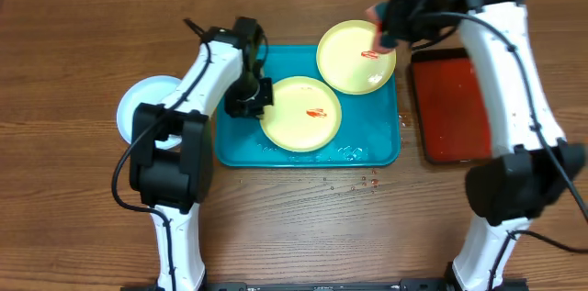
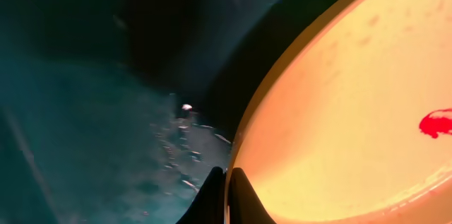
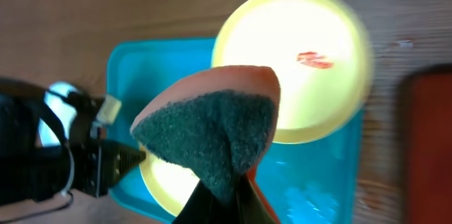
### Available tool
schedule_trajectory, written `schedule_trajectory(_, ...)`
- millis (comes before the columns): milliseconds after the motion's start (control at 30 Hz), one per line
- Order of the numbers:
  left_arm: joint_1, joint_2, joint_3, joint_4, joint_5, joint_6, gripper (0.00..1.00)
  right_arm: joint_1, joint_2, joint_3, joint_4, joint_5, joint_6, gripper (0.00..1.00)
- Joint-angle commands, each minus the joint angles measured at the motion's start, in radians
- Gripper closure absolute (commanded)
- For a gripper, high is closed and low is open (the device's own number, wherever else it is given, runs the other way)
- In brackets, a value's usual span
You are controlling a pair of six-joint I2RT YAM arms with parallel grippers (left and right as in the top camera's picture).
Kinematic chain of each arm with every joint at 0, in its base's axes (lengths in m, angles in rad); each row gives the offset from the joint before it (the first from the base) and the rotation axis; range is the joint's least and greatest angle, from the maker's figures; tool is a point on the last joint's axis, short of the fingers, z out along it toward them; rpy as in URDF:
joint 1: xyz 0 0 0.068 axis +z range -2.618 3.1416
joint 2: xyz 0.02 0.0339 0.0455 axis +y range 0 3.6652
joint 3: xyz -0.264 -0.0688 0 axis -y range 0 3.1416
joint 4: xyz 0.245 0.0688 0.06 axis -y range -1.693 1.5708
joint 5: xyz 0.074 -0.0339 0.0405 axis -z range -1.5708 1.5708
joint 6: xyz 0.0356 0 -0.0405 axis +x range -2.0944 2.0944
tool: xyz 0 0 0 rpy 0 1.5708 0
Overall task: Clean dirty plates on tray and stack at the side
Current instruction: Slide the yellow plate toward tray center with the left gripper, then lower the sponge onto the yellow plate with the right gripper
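The teal tray (image 1: 377, 135) holds one yellow-green plate (image 1: 301, 114) with a red smear. A second yellow-green plate (image 1: 356, 57), also smeared, rests over the tray's far right corner. The pale blue-white plate (image 1: 147, 103) lies on the table left of the tray, partly hidden by my left arm. My left gripper (image 1: 253, 98) is shut on the left rim of the near plate (image 2: 339, 111), fingers (image 2: 227, 189) either side of the rim. My right gripper (image 1: 381, 29) is shut on a sponge (image 3: 212, 125), orange with a green scouring face, above the far plate (image 3: 293, 75).
A dark red tray (image 1: 450, 107) lies right of the teal tray. Small drops and specks (image 1: 358, 181) dot the table in front of the teal tray. The tray floor (image 2: 85, 111) is wet with droplets.
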Motion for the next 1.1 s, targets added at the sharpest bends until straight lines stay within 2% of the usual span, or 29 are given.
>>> schedule_trajectory(0, 0.037, 0.012, 0.021, 0.0, -0.034, 0.008, 0.96, 0.087, 0.056, 0.003, 0.016, 0.003, 0.021, 0.96)
schedule_trajectory(267, 0.048, 0.012, -0.052, 0.03, -0.051, 0.012, 0.96, 0.209, 0.16, 0.003, 0.043, 0.037, 0.07, 0.96)
schedule_trajectory(600, 0.05, 0.012, -0.175, 0.158, -0.05, 0.003, 0.96, 0.248, 0.277, -0.004, 0.051, 0.04, 0.08, 0.96)
schedule_trajectory(1067, 0.05, 0.012, -0.182, 0.163, -0.05, 0.005, 0.96, 0.248, 0.319, -0.22, 0.238, 0.035, 0.163, 0.96)
